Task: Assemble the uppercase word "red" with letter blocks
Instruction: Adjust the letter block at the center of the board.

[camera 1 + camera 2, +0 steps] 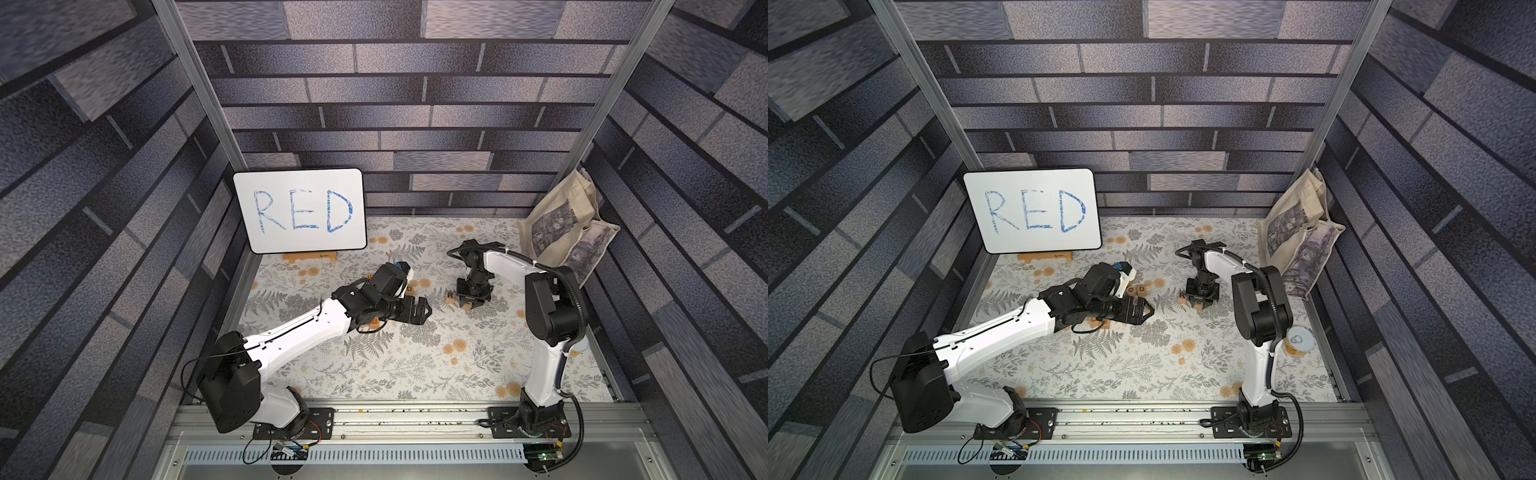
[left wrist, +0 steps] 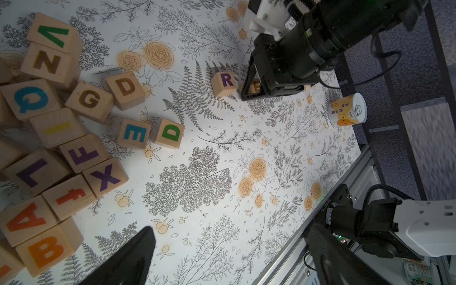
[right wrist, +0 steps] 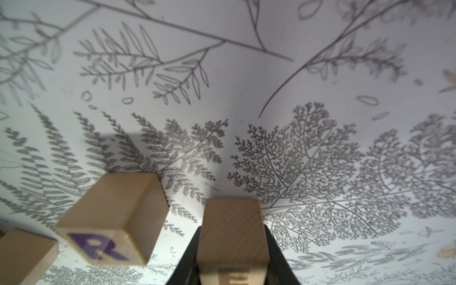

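Beside the R block [image 2: 224,83], your right gripper [image 1: 472,301] clamped the E block [image 3: 232,229], placing letter two, left gripper [image 1: 424,310] wide; next, E likely needed squaring against R.

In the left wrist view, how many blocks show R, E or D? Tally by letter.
R: 1, the purple R block
E: 2, the blue E block and the held E block in the right gripper
D: 2, the brown D block and the green D block
Total: 5 readable
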Motion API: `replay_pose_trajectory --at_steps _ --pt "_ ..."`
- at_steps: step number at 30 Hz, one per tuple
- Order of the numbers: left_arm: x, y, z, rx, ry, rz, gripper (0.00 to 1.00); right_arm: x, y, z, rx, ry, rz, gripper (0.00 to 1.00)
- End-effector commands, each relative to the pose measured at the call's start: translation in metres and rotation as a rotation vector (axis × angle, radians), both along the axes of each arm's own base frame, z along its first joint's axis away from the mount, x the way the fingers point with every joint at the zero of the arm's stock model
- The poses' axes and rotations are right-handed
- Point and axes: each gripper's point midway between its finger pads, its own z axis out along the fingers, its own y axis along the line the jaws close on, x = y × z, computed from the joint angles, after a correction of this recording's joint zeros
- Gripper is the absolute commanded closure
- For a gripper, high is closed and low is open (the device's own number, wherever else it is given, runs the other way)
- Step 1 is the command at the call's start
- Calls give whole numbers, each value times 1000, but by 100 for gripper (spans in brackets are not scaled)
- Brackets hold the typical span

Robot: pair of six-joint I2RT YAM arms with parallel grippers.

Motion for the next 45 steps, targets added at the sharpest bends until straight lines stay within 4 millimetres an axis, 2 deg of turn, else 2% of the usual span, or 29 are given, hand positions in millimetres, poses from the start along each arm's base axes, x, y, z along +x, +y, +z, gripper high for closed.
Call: replay_pose_trajectory --at_steps 1,6,19,27,28,37,41,45 --pt "-4 5 7 -19 -9 16 0 9 2 3 -16 -9 0 82" --pt "-5 8 7 -17 -12 24 0 13 3 6 -14 -20 7 82" --pt "-2 5 4 -16 -7 25 0 -5 1 -12 -19 29 22 80" --pt "-1 2 3 -15 -2 18 0 4 2 -5 -25 -1 36 79" --pt "-1 2 2 -13 -2 17 0 3 1 -15 -34 27 37 79" --pt "0 3 2 -13 -2 21 0 6 3 -21 -34 39 38 78" --pt "0 4 1 -10 -1 23 0 4 1 -19 -43 41 43 71" --pt "1 4 1 -11 0 24 0 12 0 -1 -47 -5 49 60"
